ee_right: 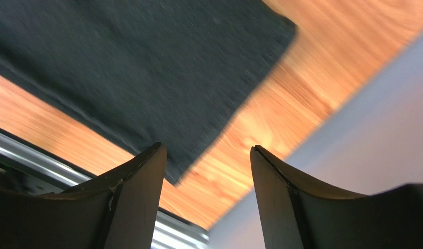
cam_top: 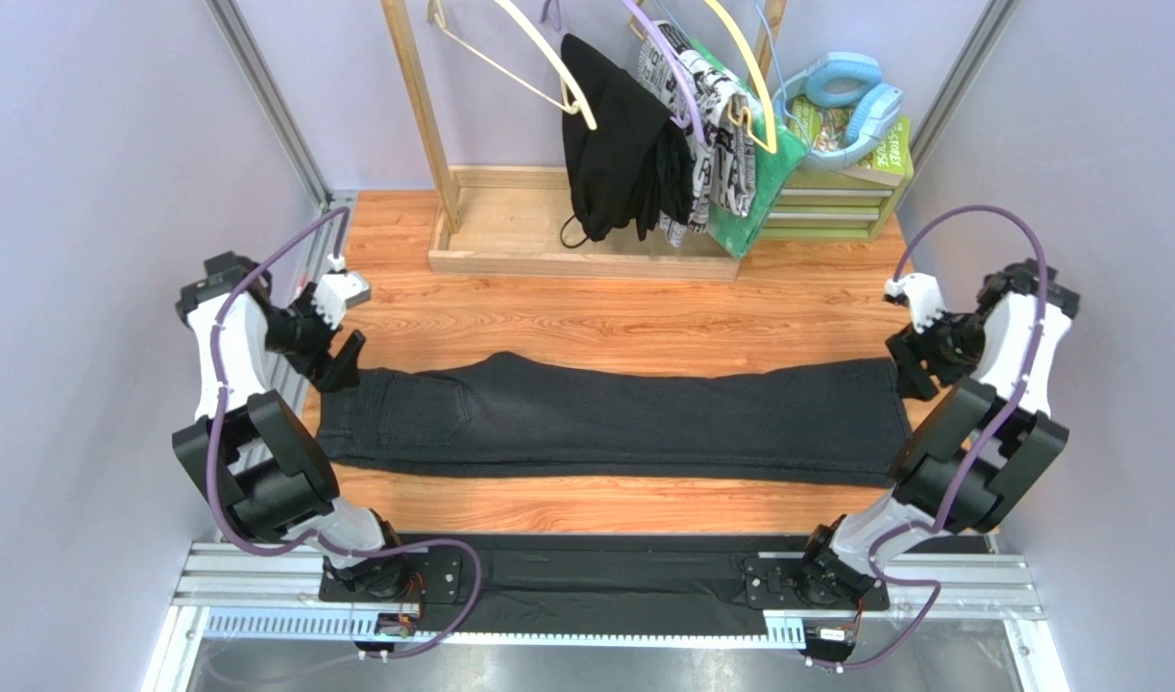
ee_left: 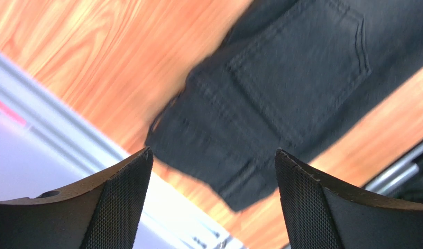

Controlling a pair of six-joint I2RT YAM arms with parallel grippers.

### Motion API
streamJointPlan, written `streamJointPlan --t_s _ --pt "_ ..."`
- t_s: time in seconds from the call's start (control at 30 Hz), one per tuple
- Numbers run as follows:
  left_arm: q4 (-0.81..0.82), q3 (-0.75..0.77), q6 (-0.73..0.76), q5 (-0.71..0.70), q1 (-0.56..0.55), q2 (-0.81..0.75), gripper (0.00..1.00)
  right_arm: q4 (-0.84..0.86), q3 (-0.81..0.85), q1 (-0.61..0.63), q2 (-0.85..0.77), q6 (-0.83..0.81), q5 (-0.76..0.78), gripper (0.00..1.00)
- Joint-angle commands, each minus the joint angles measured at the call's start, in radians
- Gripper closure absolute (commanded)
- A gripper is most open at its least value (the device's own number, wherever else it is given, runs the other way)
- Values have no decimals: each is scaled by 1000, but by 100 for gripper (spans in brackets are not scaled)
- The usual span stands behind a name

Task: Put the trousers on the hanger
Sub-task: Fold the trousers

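The dark charcoal trousers lie flat across the wooden table, waist to the left and leg ends to the right. My left gripper hovers open and empty just above the waist's far corner. The left wrist view shows the waist and a back pocket between and beyond the open gripper. My right gripper hovers open and empty at the leg ends. The right wrist view shows the hem corner beside the open gripper. The pale cream hanger hangs on the rack at the back.
A wooden rack stands at the back, holding a purple hanger, a yellow hanger, a black garment with a loop cord and a patterned cloth. A green crate with blue headphones stands at the back right. Walls close both sides.
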Motion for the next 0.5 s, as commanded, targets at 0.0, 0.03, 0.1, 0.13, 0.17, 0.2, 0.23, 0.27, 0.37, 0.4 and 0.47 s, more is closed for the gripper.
streamJointPlan --t_s 0.0,0.03,0.1,0.13,0.17,0.2,0.23,0.27,0.37,0.4,0.47 --pt "173 -65 -196 22 -79 24 10 98 -10 92 51 281 2 35" --pt "197 -85 -231 -9 -96 39 11 138 -40 134 53 310 18 35" --pt "240 -97 -258 -23 -102 61 13 239 -62 187 73 344 71 34" --pt "251 -109 -269 -41 -102 85 14 269 -82 201 88 373 94 33" --pt "274 -116 -294 -59 -102 97 15 304 -83 215 102 381 117 33" --pt "288 -122 -307 -81 -101 113 16 312 -83 232 140 384 162 33" --pt "296 -140 -312 -125 -102 140 17 321 -83 238 160 395 188 33" --pt "315 -152 -321 -150 -102 151 18 335 -86 240 180 396 215 34" --pt "390 -244 -342 -242 -101 168 19 367 -134 226 250 367 341 40" --pt "406 -269 -347 -260 -101 170 20 381 -151 203 269 355 375 42" --pt "437 -329 -347 -296 -98 170 24 419 -184 179 284 328 443 43"
